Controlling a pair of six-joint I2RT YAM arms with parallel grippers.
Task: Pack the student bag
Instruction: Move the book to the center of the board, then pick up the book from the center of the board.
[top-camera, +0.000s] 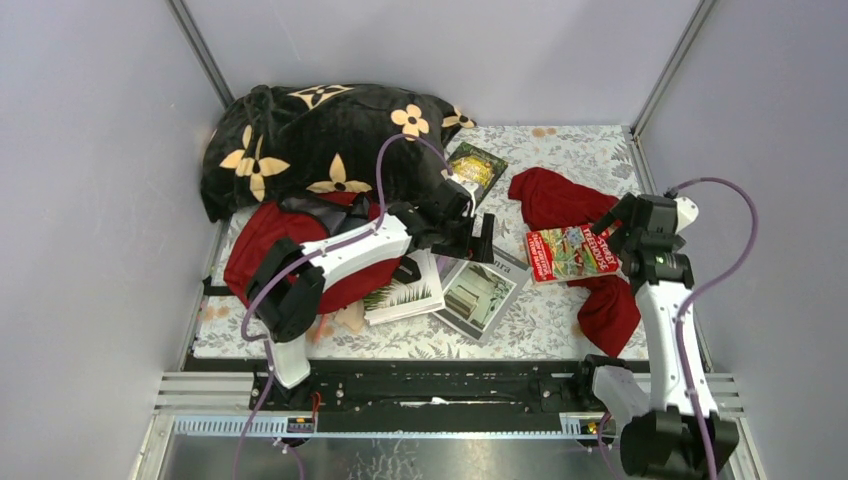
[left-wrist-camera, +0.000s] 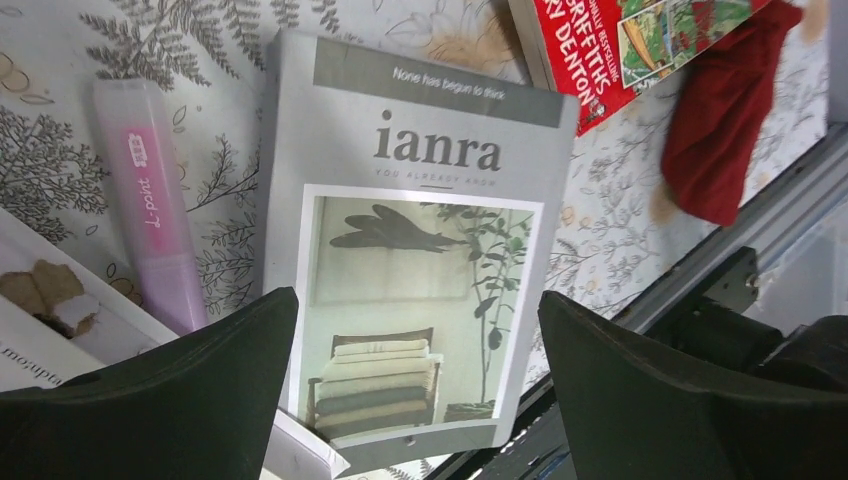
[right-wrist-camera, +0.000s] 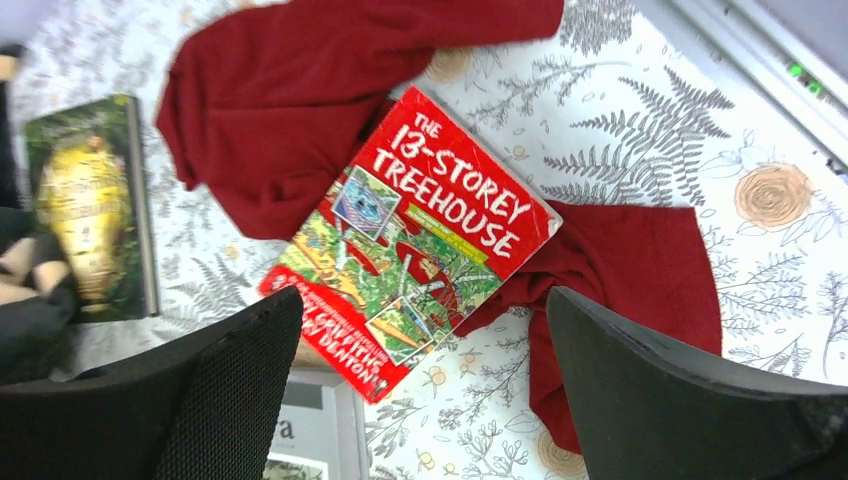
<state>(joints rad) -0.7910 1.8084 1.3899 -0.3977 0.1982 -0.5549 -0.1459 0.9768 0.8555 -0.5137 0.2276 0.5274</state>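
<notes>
The left gripper (left-wrist-camera: 415, 330) and right gripper (right-wrist-camera: 425, 330) are both hanging with jaws spread wide, gripping nothing. The black flowered blanket (top-camera: 320, 140) is overlapping the student bag (top-camera: 262, 240), which is lying at the left edge. The red garment (right-wrist-camera: 300, 90) is lying under the 13-Storey Treehouse book (right-wrist-camera: 420, 240), below the right gripper. The grey ianra magazine (left-wrist-camera: 420, 250) is lying below the left gripper, with 1 pink highlighter (left-wrist-camera: 150, 210) near it.
</notes>
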